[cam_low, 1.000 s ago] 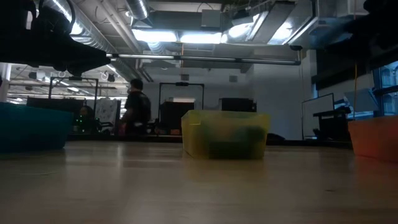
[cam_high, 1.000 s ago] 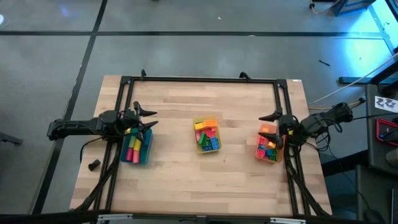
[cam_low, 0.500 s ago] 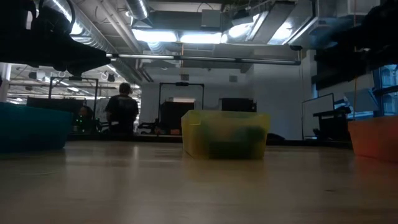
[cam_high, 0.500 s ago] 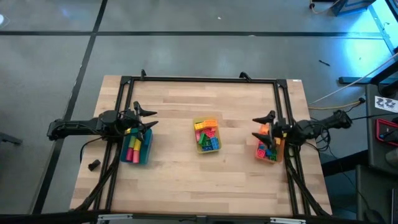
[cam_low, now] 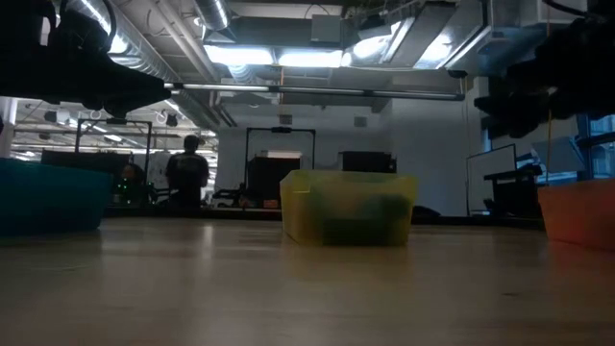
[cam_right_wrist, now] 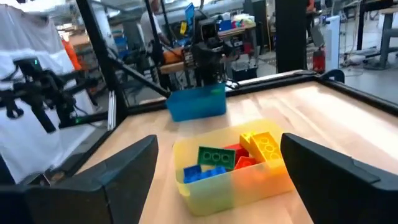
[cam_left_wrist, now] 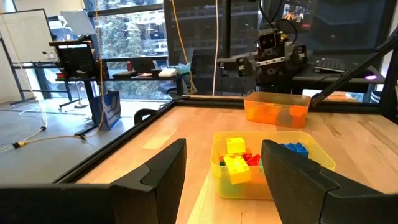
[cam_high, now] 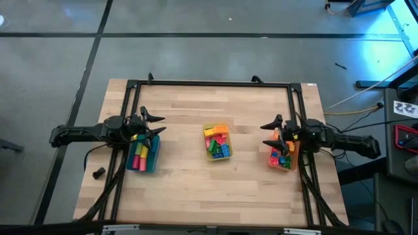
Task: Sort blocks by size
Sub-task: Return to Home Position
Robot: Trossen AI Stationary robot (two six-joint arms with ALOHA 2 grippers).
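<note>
Right, looking straight down with twelve o'clock at the far edge, the wooden table (cam_high: pixel 186 186) fills the middle and no loose piece lies on its boards.

The left arm (cam_high: pixel 85 133) reaches in from nine o'clock and the right arm (cam_high: pixel 339 140) from three o'clock, both lying low and level.

Three bins sit in a row across the centre line. The blue bin (cam_high: pixel 155 158) is at nine o'clock, the yellow bin (cam_high: pixel 207 149) is dead centre, and the orange bin (cam_low: pixel 579 213) is at three o'clock.

The left gripper (cam_high: pixel 157 125) hangs over the blue bin's twelve o'clock end and points toward three. Its fingers (cam_left_wrist: pixel 163 171) are partly spread with nothing between them.

The right gripper (cam_high: pixel 266 132) hovers at the orange bin's ten o'clock corner and points toward nine. Its jaws are likewise parted and empty.

Every one of the blocks (cam_high: pixel 219 140) is binned. Yellow, red, green and blue ones are heaped in the yellow bin. Long pink, yellow and green bars lie in the blue bin. A small mixed pile fills the orange bin.

Far off in the room beyond the table, a person (cam_low: pixel 187 173) stands with their back to us.
</note>
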